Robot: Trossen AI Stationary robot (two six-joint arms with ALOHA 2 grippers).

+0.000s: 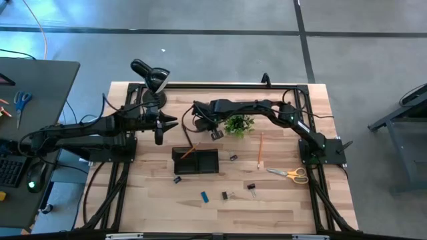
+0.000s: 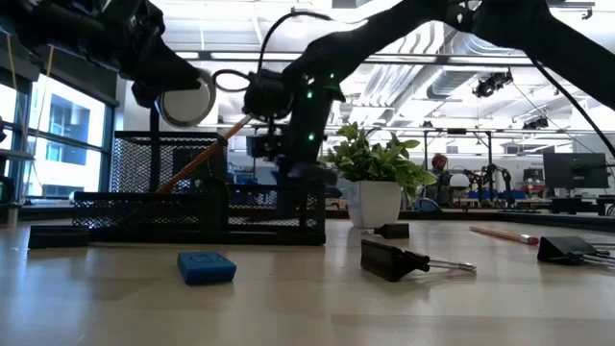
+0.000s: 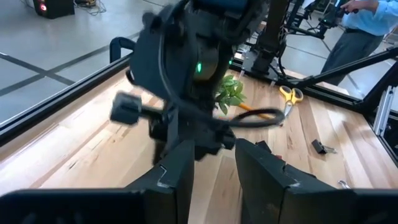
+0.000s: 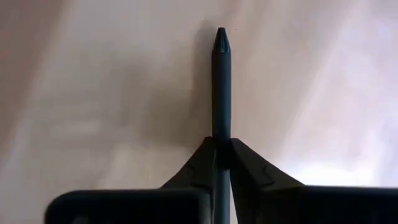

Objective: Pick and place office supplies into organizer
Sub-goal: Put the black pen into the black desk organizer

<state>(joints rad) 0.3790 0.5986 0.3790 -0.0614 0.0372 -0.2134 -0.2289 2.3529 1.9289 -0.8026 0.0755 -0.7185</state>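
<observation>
Gripping a dark pencil [image 4: 221, 93], the right gripper [image 4: 222, 152] has its fingers pinched tight on the shaft, the pointed tip sticking out ahead over bare wood. From above, that gripper [image 1: 215, 133] hangs just beside the small potted plant [image 1: 238, 125], a little beyond the far edge of the organizer [image 1: 197, 161]. The black mesh tray sits mid-table, and an orange pencil [image 1: 187, 153] already leans out of its left compartment.

The left gripper [image 1: 175, 123] waits to the far left of the tray, its fingers [image 3: 177, 177] parted with a narrow gap, holding nothing.

More supplies lie scattered. A second orange pencil [image 1: 259, 150] rests right of the tray, the yellow-handled scissors [image 1: 291, 174] farther right near the arm's base, a blue eraser [image 2: 206, 266] on the near side, and binder clips [image 2: 389, 259] dotted around.

As for handling, the pencil looks light, stiff and smooth, so it could swivel or slip in a pinch. The hold seems to be partway along the shaft, leaving a long overhang. I'd judge it wants tipping point-down over a compartment before release, well clear of the mesh wall.
</observation>
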